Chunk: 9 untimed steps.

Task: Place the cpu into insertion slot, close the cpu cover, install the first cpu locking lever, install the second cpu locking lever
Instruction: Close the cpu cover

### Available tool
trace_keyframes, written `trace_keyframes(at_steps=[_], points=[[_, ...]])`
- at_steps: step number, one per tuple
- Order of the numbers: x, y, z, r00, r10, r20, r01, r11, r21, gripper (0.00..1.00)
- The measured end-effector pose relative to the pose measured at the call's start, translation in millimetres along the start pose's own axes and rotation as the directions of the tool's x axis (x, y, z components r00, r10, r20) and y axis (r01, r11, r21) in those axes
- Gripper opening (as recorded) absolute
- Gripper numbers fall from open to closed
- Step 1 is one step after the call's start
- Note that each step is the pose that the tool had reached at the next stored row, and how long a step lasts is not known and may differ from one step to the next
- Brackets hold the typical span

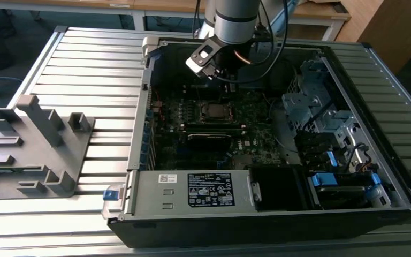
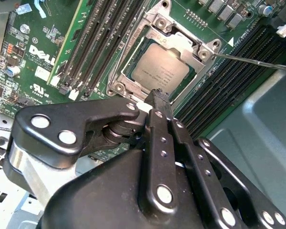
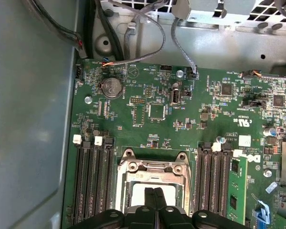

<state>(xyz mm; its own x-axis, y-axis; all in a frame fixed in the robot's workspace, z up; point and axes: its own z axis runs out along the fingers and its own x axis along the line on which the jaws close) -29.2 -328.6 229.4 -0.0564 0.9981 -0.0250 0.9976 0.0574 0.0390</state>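
Now flat, face up within the cpu cover [image 2: 193, 59], the cpu [image 2: 159, 69], gripper [image 2: 158, 95] near.

Dull silver-grey cpu [image 2: 161, 71] inside a brighter silver cpu cover [image 2: 200, 52]; dark green motherboard [image 3: 152, 124] with black slots [image 2: 100, 43]; glossy black hand [image 2: 158, 95]. In the exterior view, a pale grey ribbed table [image 1: 84, 64] and blue clips [image 1: 328, 179] at five o'clock in the black case [image 1: 263, 227].
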Motion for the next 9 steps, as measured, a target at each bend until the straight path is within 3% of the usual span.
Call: trace_keyframes(at_steps=[4, 9], points=[[0.0, 0.0, 0.2, 0.9988, -0.05, -0.0019, 0.05, 0.9988, -0.0013, 0.1], [0.0, 0.0, 0.3, 0.9912, -0.132, -0.0049, 0.132, 0.9912, -0.0036, 0.1]])
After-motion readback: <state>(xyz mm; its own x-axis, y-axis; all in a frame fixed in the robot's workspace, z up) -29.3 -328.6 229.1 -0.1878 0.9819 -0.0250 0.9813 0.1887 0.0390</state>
